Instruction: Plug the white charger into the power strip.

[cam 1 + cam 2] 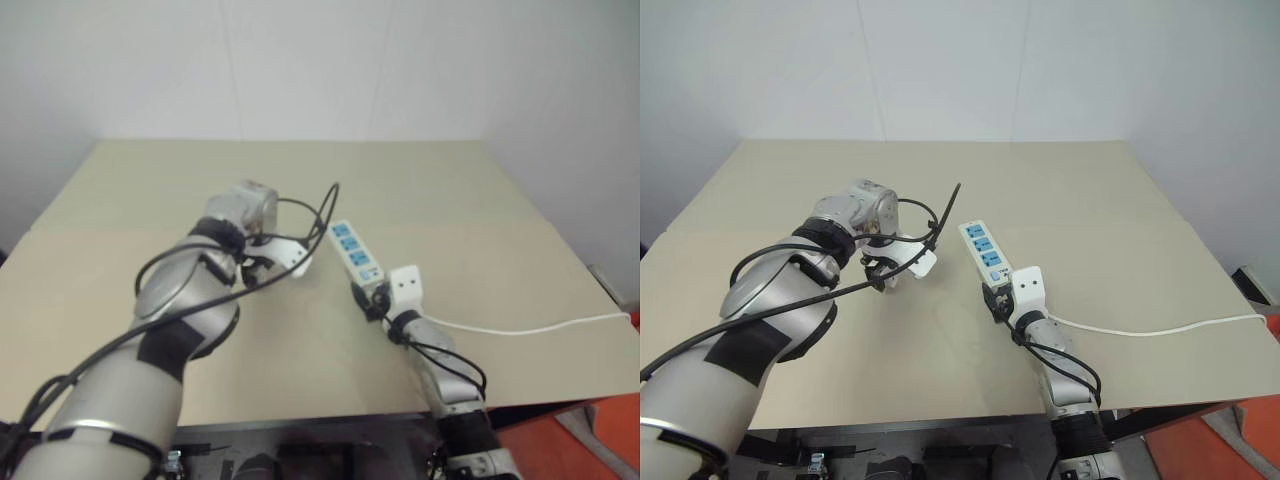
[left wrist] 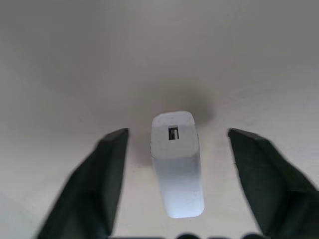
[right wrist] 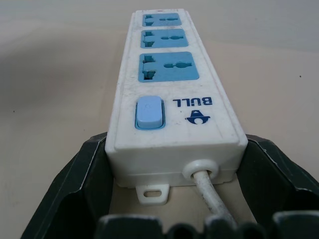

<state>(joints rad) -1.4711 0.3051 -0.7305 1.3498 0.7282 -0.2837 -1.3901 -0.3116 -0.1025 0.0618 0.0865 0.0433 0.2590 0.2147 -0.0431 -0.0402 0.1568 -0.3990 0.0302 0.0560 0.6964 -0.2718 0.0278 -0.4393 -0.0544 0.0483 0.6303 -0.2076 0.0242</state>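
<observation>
Beige counter (image 1: 480, 200) meets a plain white wall in the head view; at frame centre the power strip (image 1: 356, 252) runs from upper left to lower right, its cable (image 1: 520, 328) trailing right. In the left wrist view, the white charger (image 2: 175, 159) stands on the counter, port end facing the camera, between the left gripper (image 2: 177, 149) fingers, which are spread clear of it. In the right wrist view, the right gripper (image 3: 174, 164) fingers clasp the strip's cable end, its long axis pointing away.

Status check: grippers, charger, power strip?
Left gripper straddling the white charger, fingers not touching it. Right gripper shut on the power strip cable end. Charger not plugged; sockets clear.
</observation>
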